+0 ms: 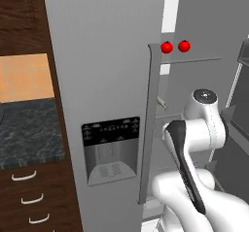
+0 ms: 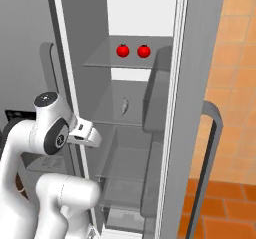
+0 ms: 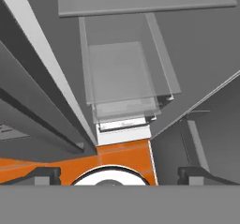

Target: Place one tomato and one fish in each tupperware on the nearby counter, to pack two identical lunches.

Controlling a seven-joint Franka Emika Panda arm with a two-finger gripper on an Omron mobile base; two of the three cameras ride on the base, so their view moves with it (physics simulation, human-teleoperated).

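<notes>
Gripper: the gripper showed in the hand view as two dark tips at the bottom corners, far apart, with nothing between them; spread wide. In the left base view the hand itself was hidden behind the arm's wrist and elbow, so its fingers could not be made out there.
Arm: the white arm stood just in front of the open fridge, its wrist pointing into the compartment at about the level of the middle shelves.
Fridge door: the grey fridge door stood closed on the left, its dispenser panel facing the left camera; it blocked most of the interior from that side.
Lower shelves: clear glass shelves stacked under the hand; what lay on them was hard to tell through the glass.
Fish: one fish lay on the middle shelf, thin and pale, tilted on end; a sliver of it was cut off at the top edge of the hand view. A second fish could not be made out.
Tomatoes: the two tomatoes sat side by side, just apart, on the upper shelf at the back.
Counter: the counter lay left of the fridge, partly cut off by the frame edge.
</notes>
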